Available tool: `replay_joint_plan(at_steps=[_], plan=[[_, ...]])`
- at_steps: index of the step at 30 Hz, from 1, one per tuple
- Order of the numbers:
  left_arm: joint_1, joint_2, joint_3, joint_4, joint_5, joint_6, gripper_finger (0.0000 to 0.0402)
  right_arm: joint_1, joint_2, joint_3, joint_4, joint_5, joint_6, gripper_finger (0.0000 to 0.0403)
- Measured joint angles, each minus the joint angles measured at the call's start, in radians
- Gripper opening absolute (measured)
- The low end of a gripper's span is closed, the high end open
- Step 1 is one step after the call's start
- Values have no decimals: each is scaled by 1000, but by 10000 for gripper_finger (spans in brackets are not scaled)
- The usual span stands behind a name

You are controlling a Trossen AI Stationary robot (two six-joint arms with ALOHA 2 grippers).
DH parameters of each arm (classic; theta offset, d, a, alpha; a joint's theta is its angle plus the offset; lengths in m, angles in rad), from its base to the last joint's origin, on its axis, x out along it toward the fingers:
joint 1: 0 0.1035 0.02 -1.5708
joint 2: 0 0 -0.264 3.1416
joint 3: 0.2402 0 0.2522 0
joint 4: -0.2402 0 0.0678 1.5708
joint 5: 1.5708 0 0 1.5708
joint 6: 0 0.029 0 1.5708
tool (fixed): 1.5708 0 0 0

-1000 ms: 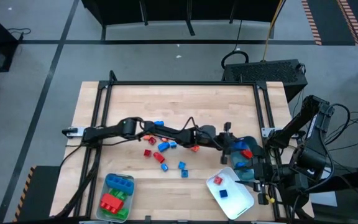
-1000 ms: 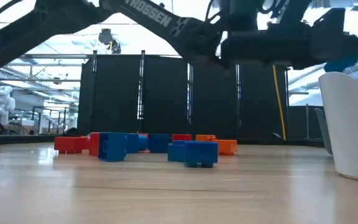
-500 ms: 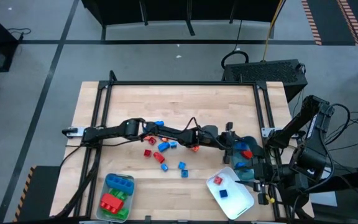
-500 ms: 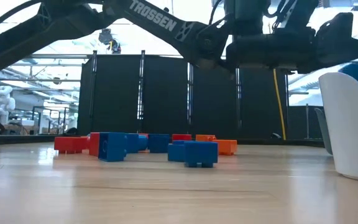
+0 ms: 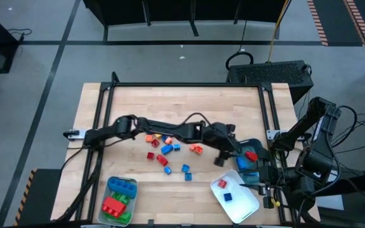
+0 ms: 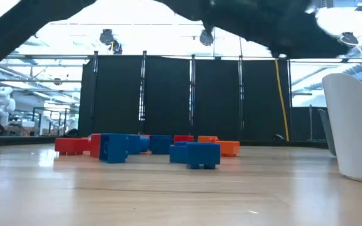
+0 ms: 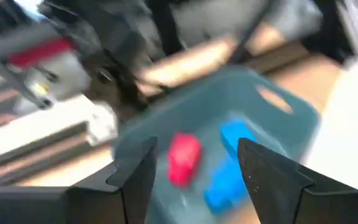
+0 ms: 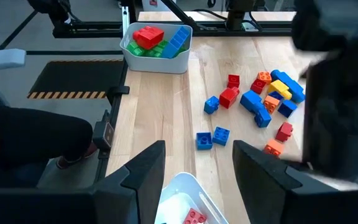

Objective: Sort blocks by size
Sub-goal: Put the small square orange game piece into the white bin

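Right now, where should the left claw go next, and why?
Probably back toward the loose blocks mid-table. The left gripper is open and empty beside the teal tray, where a red brick and a blue brick already lie, so its drop looks done. Many bricks are still unsorted, so picking another seems the sensible step.

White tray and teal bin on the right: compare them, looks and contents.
The white tray is pale and sits nearest the table's front edge; the teal bin is blue-green and lies just behind it. In the high view the white tray holds a red brick and a tiny blue cube; the left wrist view shows the teal bin holding a red brick and blue bricks. Both are open-topped containers on the table's right.
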Motion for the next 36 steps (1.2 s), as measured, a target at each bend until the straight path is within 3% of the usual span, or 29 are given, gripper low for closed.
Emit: replay_joint_plan(at_steps=[4, 10, 18, 22, 25, 36], plan=[[-1, -51, -32, -322, 81, 60, 225, 0, 0, 0, 0, -1, 0, 171], [18, -135, -180, -524, 100, 79, 226, 5, 0, 0, -1, -3, 0, 171], [24, -326, -486, -424, 28, 140, 226, 5, 0, 0, -9, -27, 0, 171], [40, -357, -635, -237, -17, 122, 226, 5, 0, 0, -12, -27, -5, 171], [34, -363, -675, -104, -75, 146, 226, 5, 0, 0, -16, -27, -5, 171], [32, -342, -684, -80, -65, 149, 226, 5, 0, 0, -17, -26, -5, 171]])
